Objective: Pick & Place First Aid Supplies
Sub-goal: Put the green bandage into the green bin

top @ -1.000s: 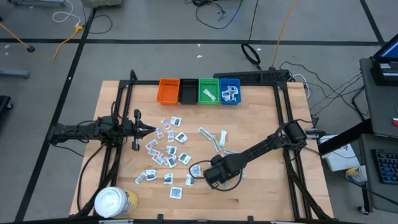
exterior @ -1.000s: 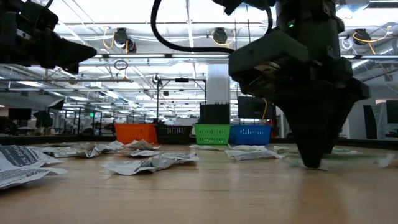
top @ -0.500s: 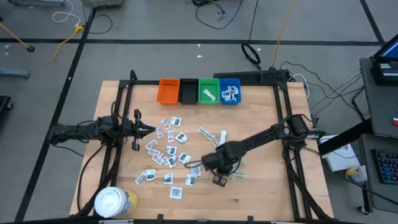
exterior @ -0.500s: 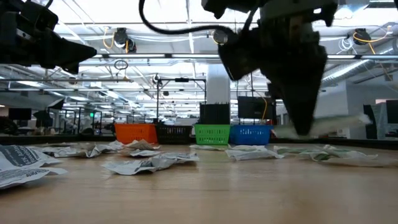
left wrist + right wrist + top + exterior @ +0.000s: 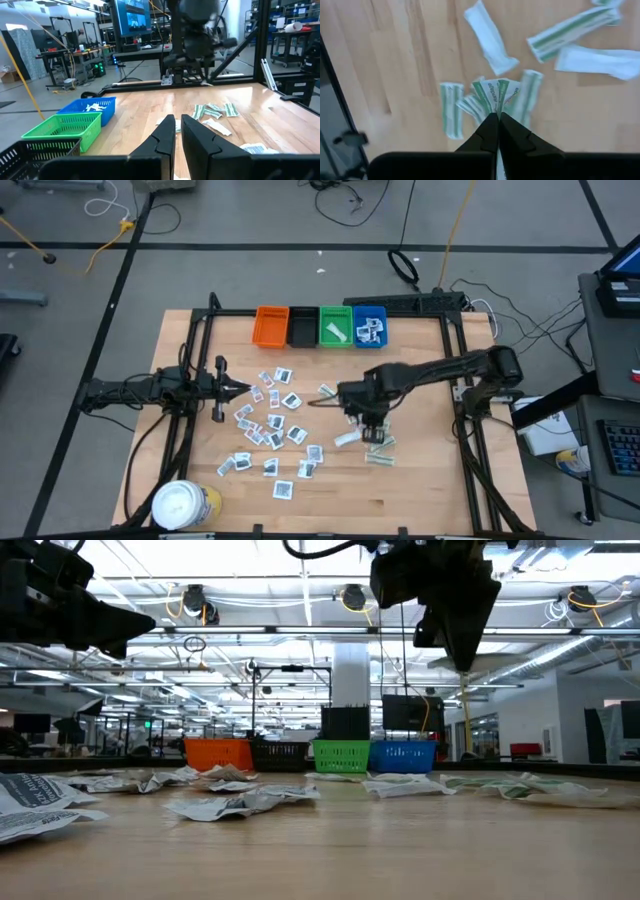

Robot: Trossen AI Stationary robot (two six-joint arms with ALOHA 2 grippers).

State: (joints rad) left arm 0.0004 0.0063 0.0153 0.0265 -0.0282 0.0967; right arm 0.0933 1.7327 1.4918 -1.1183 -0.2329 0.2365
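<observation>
White sachets (image 5: pixel 268 425) lie flat and scattered on the wooden table (image 5: pixel 430 490), left of centre. Pale green-white strip wrappers (image 5: pixel 378 450) lie right of them. My right gripper (image 5: pixel 368 422) hangs above those strips, pointing down, shut on one green-white strip (image 5: pixel 496 95). In the low view it (image 5: pixel 462 662) is high above the tabletop. My left gripper (image 5: pixel 240 388) waits level at the table's left side, shut and touching nothing (image 5: pixel 177 122). My right gripper pinches a green-white strip wrapper between its two fingertips (image 5: pixel 490 125), coming from above and pointing down. The strip's two parts (image 5: pixel 502 92) stand out past the tips in a V. It is lifted clear of the table and the strips lying below.
Orange (image 5: pixel 271 326), black (image 5: pixel 302 327), green (image 5: pixel 335 327) and blue (image 5: pixel 369 327) bins stand in a row at the far edge. A white-lidded yellow tub (image 5: pixel 185 505) sits at the near left corner. Bare wood lies at the near right.
My right gripper has risen from the tabletop near the front and moved toward the far edge, rolling about its own axis. The strip it holds has come up with it, clear of the table.
</observation>
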